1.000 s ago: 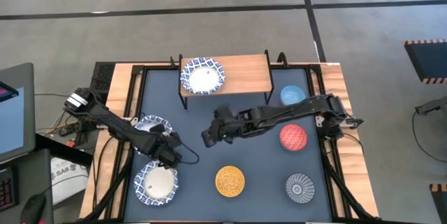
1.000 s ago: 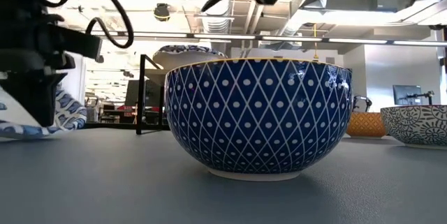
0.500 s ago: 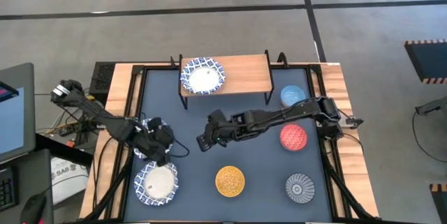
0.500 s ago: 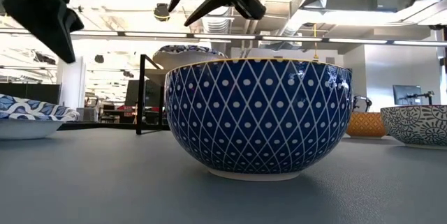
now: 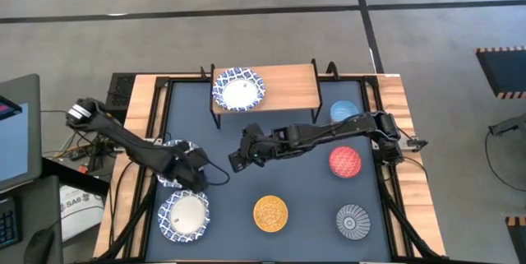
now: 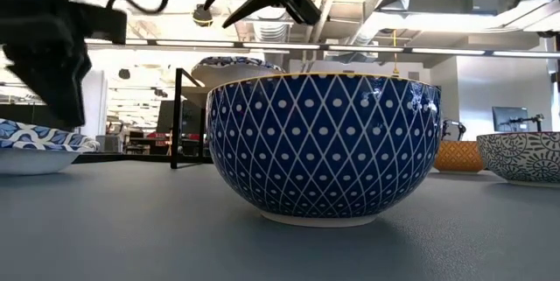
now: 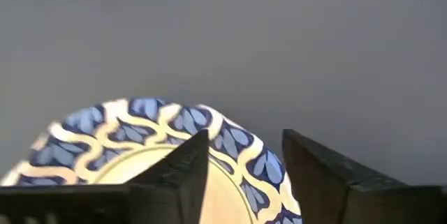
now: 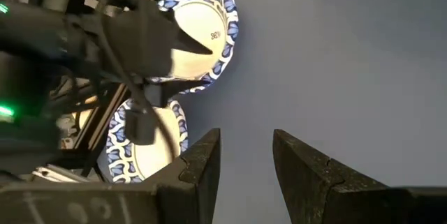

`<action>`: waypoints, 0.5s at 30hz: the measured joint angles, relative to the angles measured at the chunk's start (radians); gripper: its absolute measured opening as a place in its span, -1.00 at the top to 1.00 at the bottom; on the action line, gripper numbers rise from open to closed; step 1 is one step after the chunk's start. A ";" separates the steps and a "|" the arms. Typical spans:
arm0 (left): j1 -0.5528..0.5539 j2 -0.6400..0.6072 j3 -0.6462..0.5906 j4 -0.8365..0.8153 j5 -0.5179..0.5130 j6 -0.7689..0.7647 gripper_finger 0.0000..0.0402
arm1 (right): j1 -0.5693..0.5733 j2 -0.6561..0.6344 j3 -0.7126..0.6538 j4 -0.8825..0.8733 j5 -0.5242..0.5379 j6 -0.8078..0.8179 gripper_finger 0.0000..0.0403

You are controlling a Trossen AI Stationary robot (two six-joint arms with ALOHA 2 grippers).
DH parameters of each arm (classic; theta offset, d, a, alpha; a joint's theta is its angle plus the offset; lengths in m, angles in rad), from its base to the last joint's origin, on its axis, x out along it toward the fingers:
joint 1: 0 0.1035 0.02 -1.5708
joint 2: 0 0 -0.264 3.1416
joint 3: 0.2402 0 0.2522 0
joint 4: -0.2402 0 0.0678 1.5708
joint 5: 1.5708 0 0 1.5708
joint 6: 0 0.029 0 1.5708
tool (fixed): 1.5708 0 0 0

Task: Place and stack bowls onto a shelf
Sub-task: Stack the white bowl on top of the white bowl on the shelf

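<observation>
One blue-and-white bowl (image 5: 238, 90) sits on the wooden shelf (image 5: 288, 87) at the far side. Two more lie flat on the table at the left: one (image 5: 174, 150) under my left gripper (image 5: 193, 173), one (image 5: 184, 215) nearer. My left gripper is open. In its wrist view one finger (image 7: 187, 168) is over the bowl's inside and the other is outside the rim (image 7: 241, 147). My right gripper (image 5: 235, 161) hangs open above mid-table, holding nothing. In its wrist view (image 8: 244, 161) both left bowls (image 8: 202, 25) show.
The yellow bowl (image 5: 270, 213) stands near centre, with its blue diamond-patterned outside (image 6: 322, 150) close in the low view. The red bowl (image 5: 345, 161), light blue bowl (image 5: 343, 113) and grey-blue striped bowl (image 5: 353, 221) stand at the right. Black rails (image 5: 156, 116) edge the table.
The blue-and-white bowl under my left gripper was tilted up on one side and now lies flat on the table. My left gripper rose from it, then came down over it again. My right gripper has drifted a little toward the table's left.
</observation>
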 joint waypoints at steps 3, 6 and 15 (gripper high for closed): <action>0.007 0.075 0.000 0.022 0.050 -0.004 0.01 | 0.004 0.000 0.000 -0.001 0.000 0.002 0.22; 0.013 0.150 0.000 0.027 0.082 -0.026 -0.01 | 0.004 0.000 0.000 0.000 -0.007 0.003 0.22; 0.014 0.251 0.019 0.006 0.099 0.022 0.56 | 0.003 0.000 0.000 0.000 -0.039 -0.016 0.22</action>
